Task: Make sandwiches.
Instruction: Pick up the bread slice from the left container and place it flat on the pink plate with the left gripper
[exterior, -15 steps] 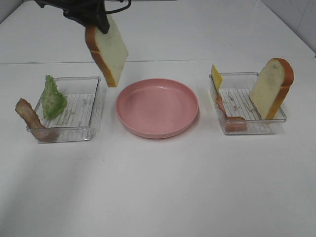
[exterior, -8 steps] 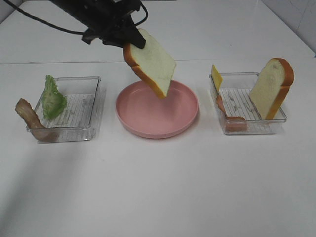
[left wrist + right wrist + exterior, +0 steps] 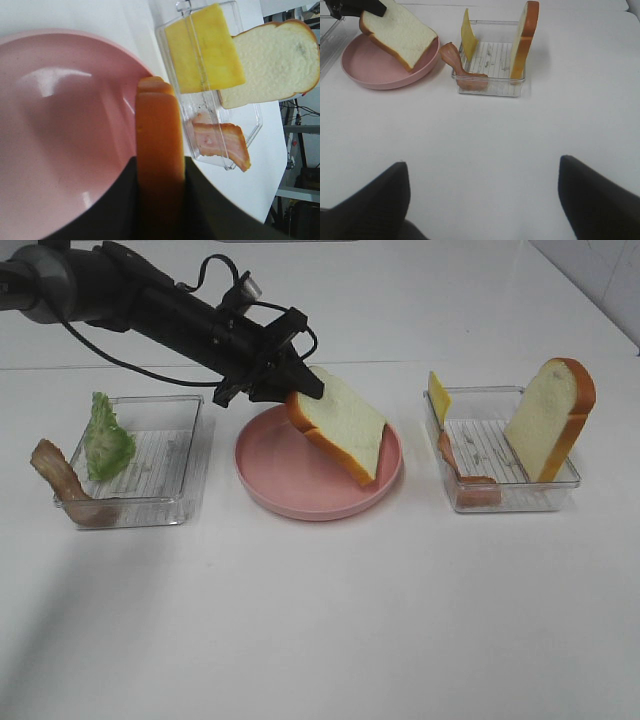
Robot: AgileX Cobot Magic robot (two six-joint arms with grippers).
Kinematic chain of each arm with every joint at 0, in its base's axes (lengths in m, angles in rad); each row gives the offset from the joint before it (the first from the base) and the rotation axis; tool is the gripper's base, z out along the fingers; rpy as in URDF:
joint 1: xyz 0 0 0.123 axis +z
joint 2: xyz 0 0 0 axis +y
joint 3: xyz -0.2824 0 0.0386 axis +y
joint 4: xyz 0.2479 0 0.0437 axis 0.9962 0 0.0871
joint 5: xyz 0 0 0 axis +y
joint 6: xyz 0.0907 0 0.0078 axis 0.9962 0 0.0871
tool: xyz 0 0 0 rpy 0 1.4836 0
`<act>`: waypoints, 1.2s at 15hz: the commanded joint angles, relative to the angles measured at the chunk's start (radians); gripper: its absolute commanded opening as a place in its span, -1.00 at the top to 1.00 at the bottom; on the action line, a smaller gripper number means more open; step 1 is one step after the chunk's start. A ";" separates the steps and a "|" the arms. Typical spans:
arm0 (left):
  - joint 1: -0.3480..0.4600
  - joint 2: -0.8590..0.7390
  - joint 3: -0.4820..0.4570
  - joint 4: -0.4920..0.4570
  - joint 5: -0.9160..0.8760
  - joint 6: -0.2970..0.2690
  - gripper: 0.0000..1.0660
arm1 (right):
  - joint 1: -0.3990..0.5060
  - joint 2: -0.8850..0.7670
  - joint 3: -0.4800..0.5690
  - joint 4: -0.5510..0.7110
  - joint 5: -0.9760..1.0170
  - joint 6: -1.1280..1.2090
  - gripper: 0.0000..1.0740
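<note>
Pinching the bread slice by its crust, the jaws of the left gripper tilt it over the pink plate, likely as the sandwich base; those of the right gripper sit spread.

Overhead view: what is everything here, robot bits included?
table: one, white, underneath
plate: one, pink, middle
trays: two, clear; left tray and right tray flank plate
bread slices: two, white, orange-brown crust; held slice tilted over plate, standing slice in right tray
lettuce leaf: one, green, left tray
bacon: two, brown; left strip and right strip each draped over a tray edge
cheese slice: one, yellow, upright, right tray
left gripper: one, black, shut on held slice
right gripper: one, black, open, above table
</note>
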 commanded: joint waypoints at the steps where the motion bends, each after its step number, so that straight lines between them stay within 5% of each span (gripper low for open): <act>1: -0.001 0.020 -0.006 -0.019 -0.008 -0.050 1.00 | -0.006 -0.014 0.002 0.008 -0.008 0.006 -0.45; 4: -0.001 0.032 -0.006 -0.016 -0.002 -0.074 0.68 | -0.006 -0.014 0.002 0.008 -0.008 0.006 -0.45; 5: -0.001 0.030 -0.006 -0.016 -0.002 -0.074 0.43 | -0.006 -0.014 0.002 0.008 -0.008 0.006 -0.45; 6: -0.001 0.027 -0.006 -0.015 -0.002 -0.060 -0.10 | -0.006 -0.014 0.002 0.008 -0.008 0.006 -0.45; 8: -0.001 0.024 -0.006 -0.015 -0.002 -0.058 -0.34 | -0.006 -0.014 0.002 0.008 -0.008 0.006 -0.45; 11: -0.003 -0.001 -0.008 0.034 -0.017 -0.058 -0.34 | -0.006 -0.014 0.002 0.007 -0.008 0.006 -0.45; 16: -0.065 -0.053 -0.017 0.358 -0.032 -0.096 -0.34 | -0.006 -0.014 0.002 0.007 -0.008 0.006 -0.45; 18: -0.105 -0.075 -0.047 0.557 -0.047 -0.140 -0.34 | -0.006 -0.014 0.002 0.009 -0.008 0.006 -0.45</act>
